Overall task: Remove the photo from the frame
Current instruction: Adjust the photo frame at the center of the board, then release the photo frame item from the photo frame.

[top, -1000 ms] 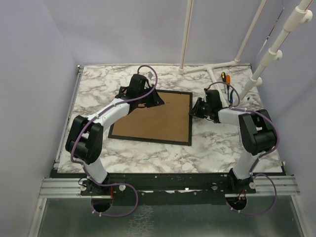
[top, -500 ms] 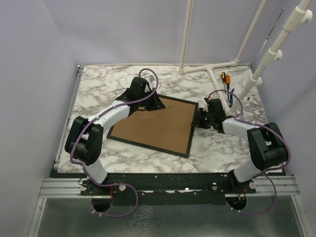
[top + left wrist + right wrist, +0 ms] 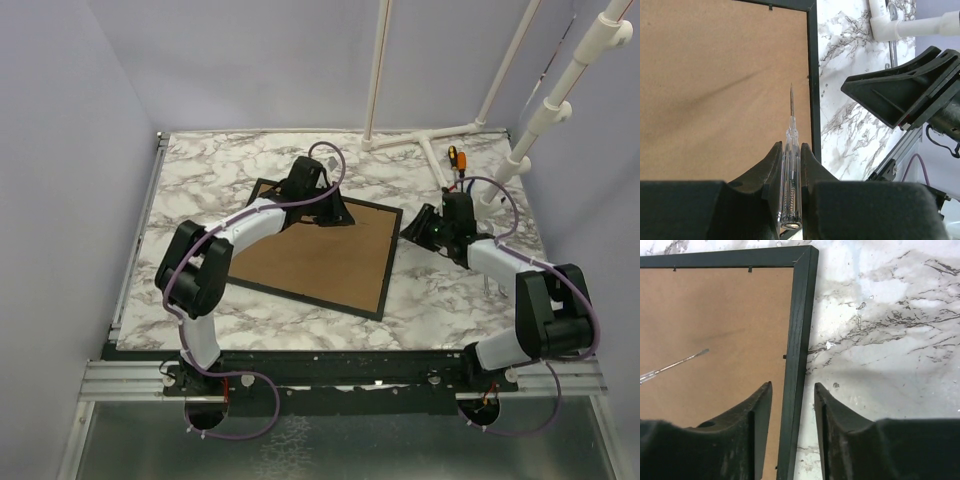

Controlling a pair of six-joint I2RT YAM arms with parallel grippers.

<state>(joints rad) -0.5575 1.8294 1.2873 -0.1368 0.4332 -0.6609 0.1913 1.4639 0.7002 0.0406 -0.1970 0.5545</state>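
The frame (image 3: 315, 255) lies flat in the middle of the marble table (image 3: 200, 170). It is face down, so its brown back (image 3: 715, 75) points up. It sits a bit crooked, with 1 corner toward 11 o'clock. The photo cannot be seen from this side.

The left gripper (image 3: 789, 146) is over the 12 o'clock edge of the frame. Its 2 fingers are pressed together on a clear screwdriver (image 3: 791, 165). The thin metal tip (image 3: 791, 97) sticks out over the brown back, close to the black border (image 3: 812, 75). Whether the tip touches the board cannot be told.

The right gripper (image 3: 793, 386) is at the 3 o'clock side of the frame, near the corner at 2 o'clock. Its 2 fingers (image 3: 760, 410) are spread apart. 1 finger is over the brown back and the other is over the marble, with the black border running between them. A thin gap shows on each side, so they do not pinch it.

Small black tabs (image 3: 749, 269) sit along the inside of the border, on the edge of the brown back.

At 1 o'clock on the table, a tool with an orange handle (image 3: 452, 157) lies beside the white pipes (image 3: 440, 135).
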